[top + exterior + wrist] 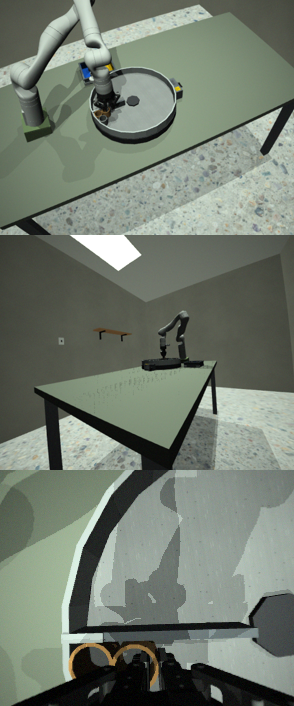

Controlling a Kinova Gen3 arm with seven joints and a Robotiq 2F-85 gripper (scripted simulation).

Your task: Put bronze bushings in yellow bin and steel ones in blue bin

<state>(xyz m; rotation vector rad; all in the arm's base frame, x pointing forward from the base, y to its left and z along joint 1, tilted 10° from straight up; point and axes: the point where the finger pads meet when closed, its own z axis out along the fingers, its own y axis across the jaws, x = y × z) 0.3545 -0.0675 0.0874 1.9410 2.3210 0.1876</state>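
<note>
The turntable (149, 132) (164, 364) is a round grey tray with a raised rim. Two bronze bushings and a steel bushing (103, 119) stand together at its left side. One bronze bushing (98, 114) (90, 645) is by the rim; the other bronze bushing (107, 114) (131, 646) is just right of it. My gripper (108, 109) (163, 357) (153, 658) points down, shut on the right bronze bushing's wall, which shows between the fingertips. That bushing looks level with its neighbour. The blue bin (86, 73) and yellow bin (110, 67) are behind the turntable, partly hidden by the arm.
A grey divider bar (119, 103) (175, 634) runs from the rim towards the dark hub (133, 100) (277, 626), just beside the bronze bushings. A grey box (179, 94) (149, 367) with a yellow patch stands against the turntable's outer right side.
</note>
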